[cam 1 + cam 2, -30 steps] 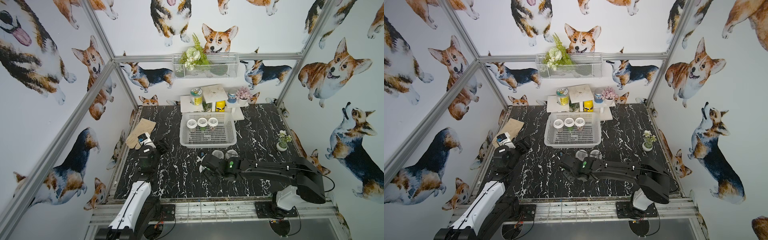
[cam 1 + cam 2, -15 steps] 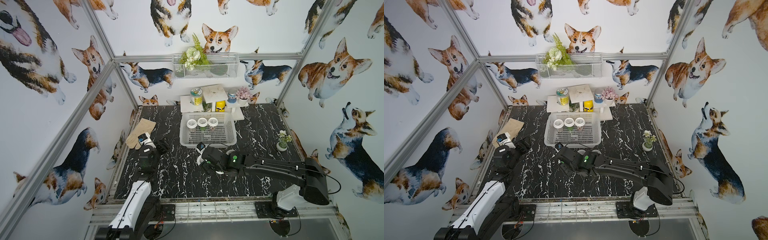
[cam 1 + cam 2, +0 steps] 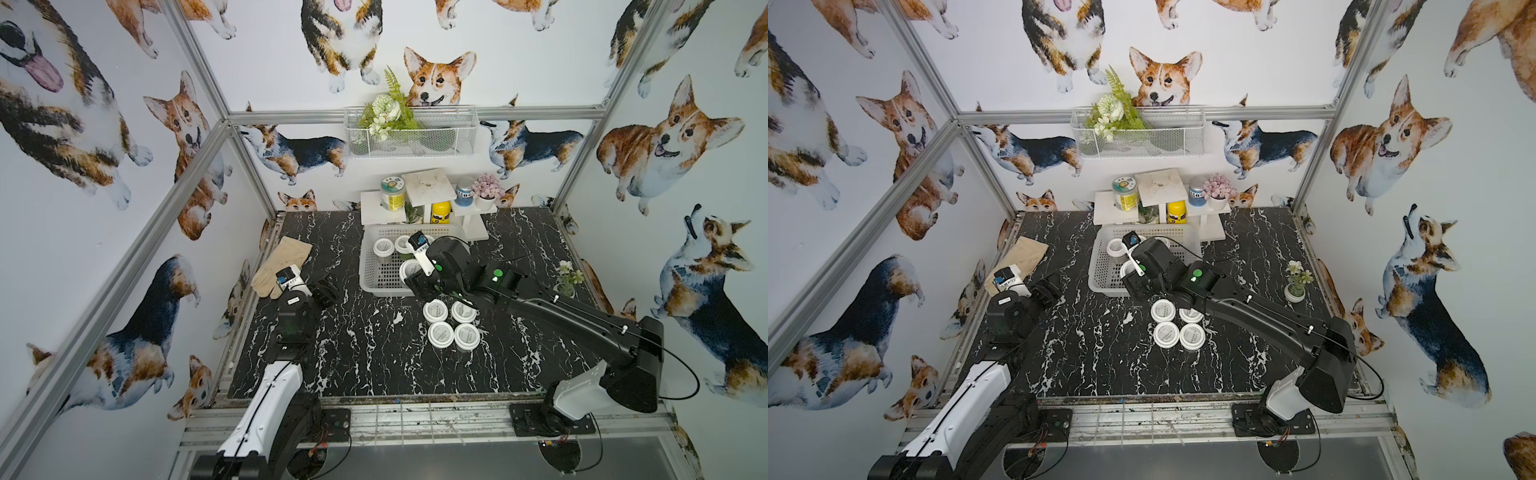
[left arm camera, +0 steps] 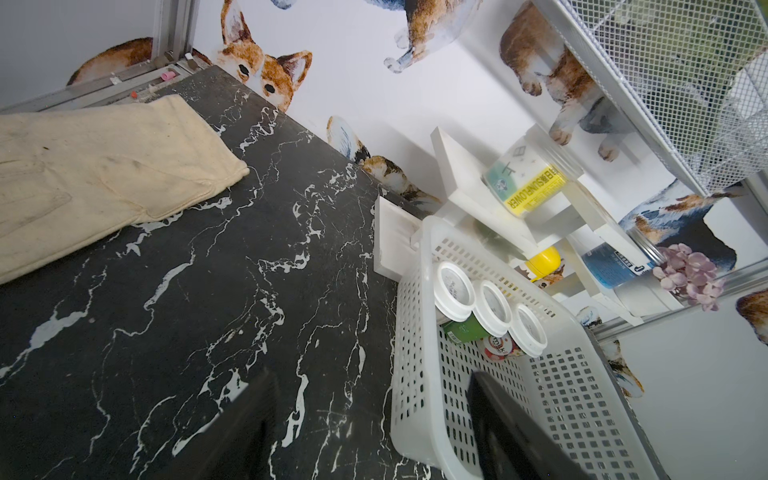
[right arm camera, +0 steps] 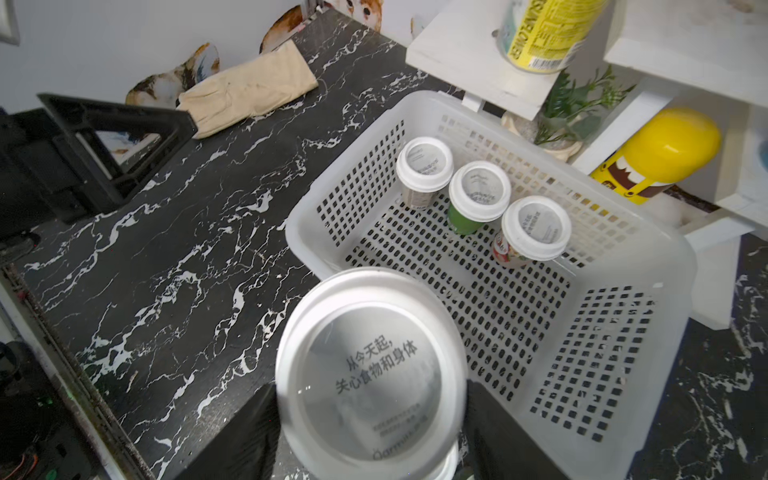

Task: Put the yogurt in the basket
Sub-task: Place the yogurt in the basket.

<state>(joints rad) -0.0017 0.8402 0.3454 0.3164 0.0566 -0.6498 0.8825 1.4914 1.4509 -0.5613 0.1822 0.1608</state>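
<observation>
The white lattice basket (image 3: 365,266) (image 3: 1100,270) stands at the back middle of the black marble table. Three yogurt cups (image 5: 424,164) (image 5: 479,190) (image 5: 536,228) stand in a row inside it. My right gripper (image 3: 415,278) (image 5: 370,411) is shut on another yogurt (image 3: 411,269) (image 5: 374,374), held upright over the middle of the basket's front edge. Several more yogurt cups (image 3: 435,310) (image 3: 467,336) stand in a tight square on the table just in front of the basket. My left gripper (image 3: 326,291) (image 4: 370,390) hangs open and empty left of the basket.
A beige glove (image 3: 282,266) lies at the table's left edge. Behind the basket a white stepped shelf holds a green-yellow jar (image 3: 392,193) and a yellow bottle (image 3: 440,212). A small plant pot (image 3: 567,282) stands at the right. A wire basket (image 3: 411,133) hangs on the back wall.
My right arm has carried the yogurt from the table in front up and back to the middle of the basket's front edge, uncovering the square of cups. The left arm has not moved.
</observation>
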